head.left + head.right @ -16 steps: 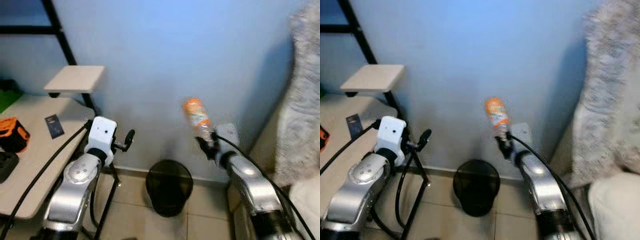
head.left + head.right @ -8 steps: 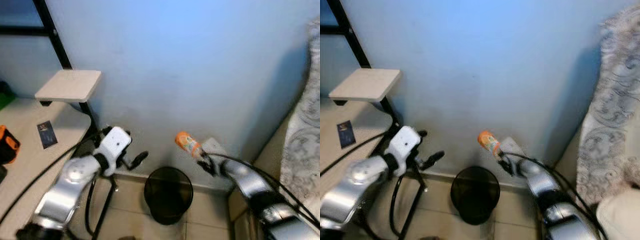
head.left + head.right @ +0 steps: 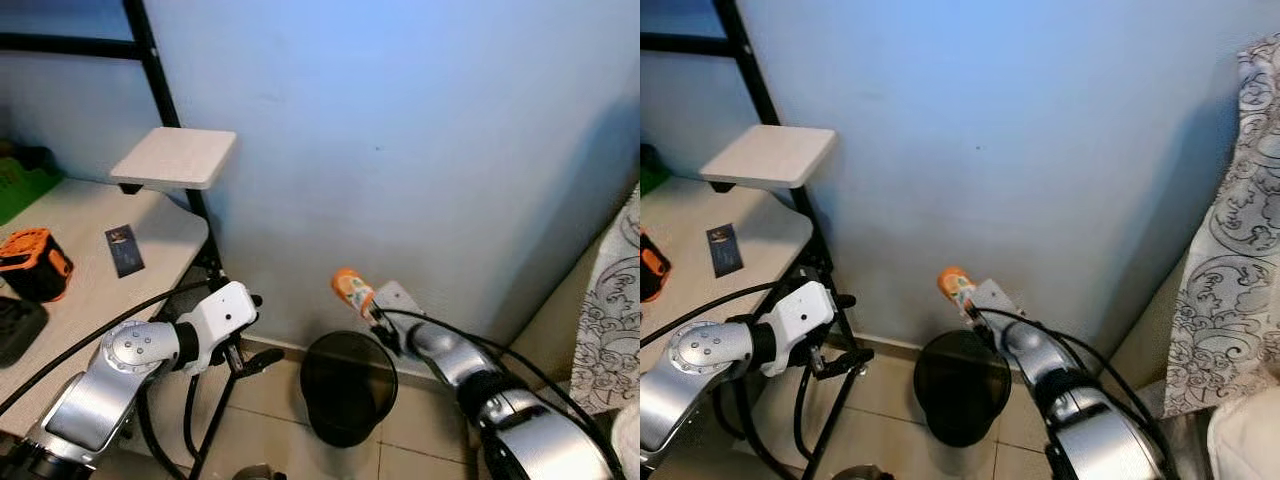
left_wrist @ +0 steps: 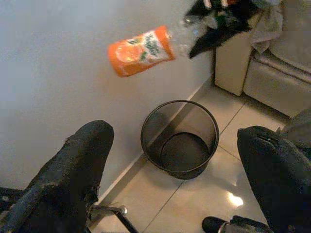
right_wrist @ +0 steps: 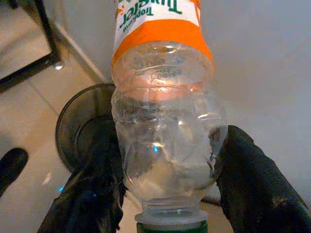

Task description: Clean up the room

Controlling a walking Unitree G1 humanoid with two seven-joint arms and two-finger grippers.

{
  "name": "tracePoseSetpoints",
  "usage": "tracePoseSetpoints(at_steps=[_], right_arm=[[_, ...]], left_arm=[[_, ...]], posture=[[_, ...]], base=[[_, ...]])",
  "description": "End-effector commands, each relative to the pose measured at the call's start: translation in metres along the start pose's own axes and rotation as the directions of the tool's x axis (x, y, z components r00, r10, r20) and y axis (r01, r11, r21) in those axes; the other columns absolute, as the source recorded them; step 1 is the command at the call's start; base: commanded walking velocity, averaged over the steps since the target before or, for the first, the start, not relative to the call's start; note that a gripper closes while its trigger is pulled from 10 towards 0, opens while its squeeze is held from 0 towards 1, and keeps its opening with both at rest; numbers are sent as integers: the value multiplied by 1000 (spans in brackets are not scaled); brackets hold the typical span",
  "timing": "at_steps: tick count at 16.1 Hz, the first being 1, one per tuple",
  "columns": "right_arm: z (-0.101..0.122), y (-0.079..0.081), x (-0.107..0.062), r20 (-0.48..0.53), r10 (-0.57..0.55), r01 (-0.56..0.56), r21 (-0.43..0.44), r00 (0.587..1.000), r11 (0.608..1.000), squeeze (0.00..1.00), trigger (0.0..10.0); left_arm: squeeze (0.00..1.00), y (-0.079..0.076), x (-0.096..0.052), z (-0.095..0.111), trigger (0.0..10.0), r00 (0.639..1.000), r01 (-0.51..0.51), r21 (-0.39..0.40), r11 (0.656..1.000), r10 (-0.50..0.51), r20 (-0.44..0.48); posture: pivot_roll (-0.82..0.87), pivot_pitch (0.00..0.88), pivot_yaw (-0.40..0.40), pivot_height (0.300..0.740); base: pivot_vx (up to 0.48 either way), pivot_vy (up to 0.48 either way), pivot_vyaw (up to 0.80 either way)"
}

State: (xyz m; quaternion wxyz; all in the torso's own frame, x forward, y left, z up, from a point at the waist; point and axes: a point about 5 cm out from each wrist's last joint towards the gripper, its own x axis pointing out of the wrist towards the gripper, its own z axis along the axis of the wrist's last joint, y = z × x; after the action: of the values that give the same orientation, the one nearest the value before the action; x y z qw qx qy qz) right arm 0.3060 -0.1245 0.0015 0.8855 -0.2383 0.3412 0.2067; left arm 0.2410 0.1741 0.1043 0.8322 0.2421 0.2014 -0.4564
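One bottle (image 3: 352,291) gripped by right gripper (image 3: 381,326), one bin (image 3: 348,386)

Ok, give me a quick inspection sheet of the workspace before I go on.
Surface: tiled floor, pale.
Job's things: orange-labelled plastic bottle held above the black mesh bin, which looks empty.
Clutter: orange-black box and dark card on the desk.
Grippers: right gripper shut on the bottle's neck end; left gripper open, holding nothing.
Cables: black cables along both arms.
Surroundings: blue wall, patterned fabric.
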Motion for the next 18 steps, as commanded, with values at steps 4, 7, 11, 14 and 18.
tracePoseSetpoints(at_steps=[4,7,11,14,18], right_arm=[[8,0,1,22,-10,10,-5,1000,1000,1000,10000],[10,3,2,25,-7,7,-4,1000,1000,1000,10000],[2,11,2,38,56,-60,108,998,992,1000,10000],[-9,2,0,44,24,-33,210,999,977,1000,10000],[-27,-14,-10,136,-58,-2,401,989,916,1000,10000]], left_arm=[[0,6,-4,2,10000,1000,-2,25,1000,2,-5],[0,7,-5,2,10000,1000,-7,22,1000,7,-4],[0,8,-2,3,10000,1000,-7,22,1000,7,0],[0,5,0,3,10000,1000,-15,7,1000,15,8],[0,-6,9,4,10000,995,-76,-97,992,82,56]], posture=[[21,0,5,740],[18,0,8,740],[17,0,12,740],[8,0,20,740],[-18,0,44,740]], base=[[0,0,0],[0,0,0],[0,0,0],[0,0,0],[0,0,0]])
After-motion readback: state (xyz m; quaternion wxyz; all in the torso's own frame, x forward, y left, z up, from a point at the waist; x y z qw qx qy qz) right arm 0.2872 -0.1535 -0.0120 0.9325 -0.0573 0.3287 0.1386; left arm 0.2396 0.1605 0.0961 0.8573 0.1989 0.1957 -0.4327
